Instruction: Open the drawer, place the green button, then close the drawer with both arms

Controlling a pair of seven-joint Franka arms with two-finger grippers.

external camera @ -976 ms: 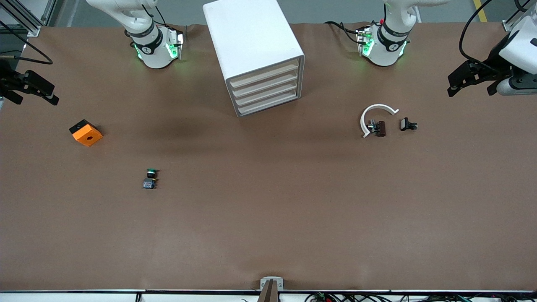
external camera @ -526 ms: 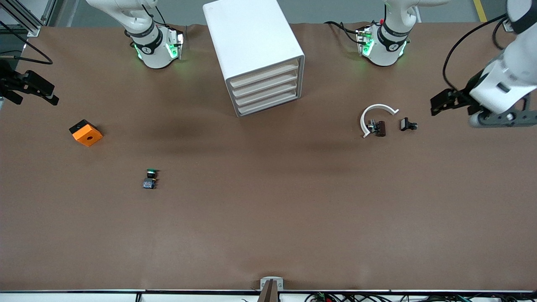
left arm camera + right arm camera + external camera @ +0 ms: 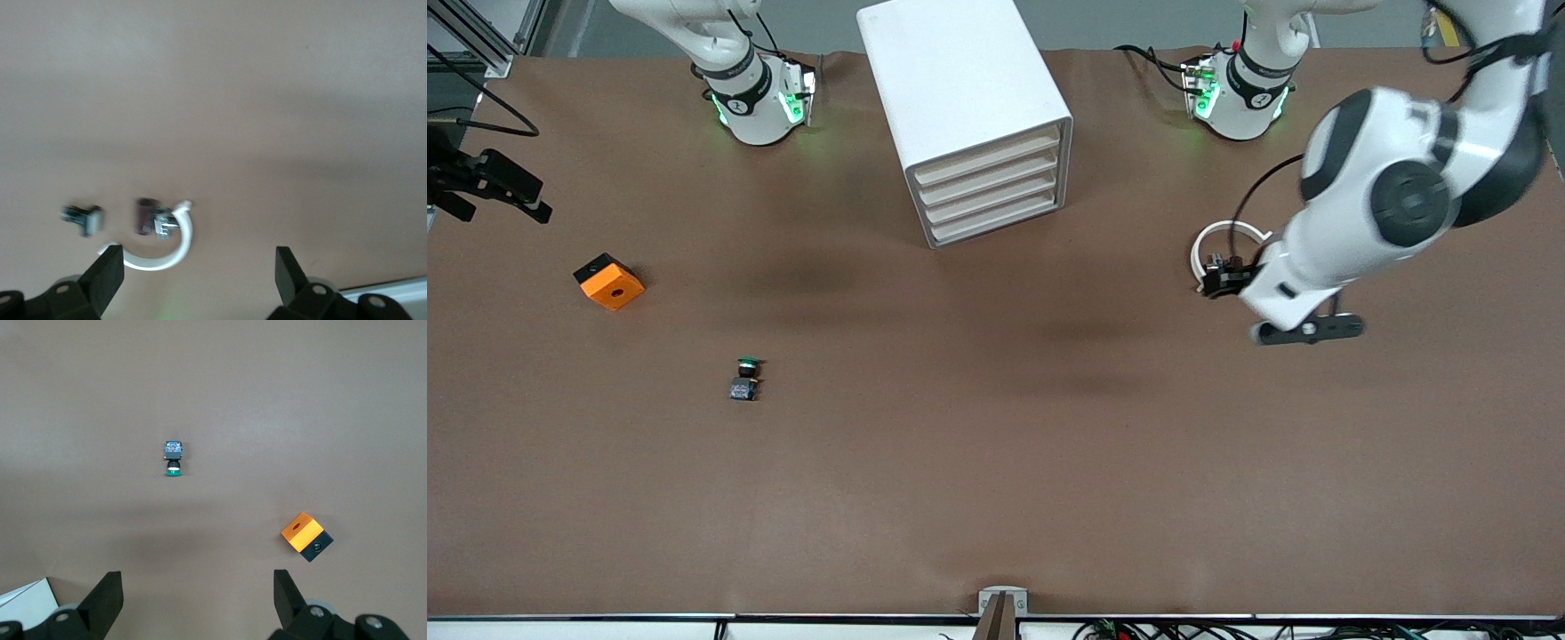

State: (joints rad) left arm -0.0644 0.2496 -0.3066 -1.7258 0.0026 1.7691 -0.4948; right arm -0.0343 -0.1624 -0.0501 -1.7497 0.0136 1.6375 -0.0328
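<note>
Over the desk's edge at the right arm's end, your right gripper [image 3: 193, 597] waits wide open and empty, while your left gripper [image 3: 197, 273], also open and empty, hangs over the white curved strip [image 3: 175, 241].

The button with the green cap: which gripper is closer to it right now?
Right. The right gripper hangs open at the table's edge at the right arm's end, the button's end. The left gripper, also open, is over the white curved strip at the left arm's end.

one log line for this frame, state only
drawer: shut | button: on table, untouched | left gripper: open, over white curved strip | right gripper: open, empty, at right arm's table end
</note>
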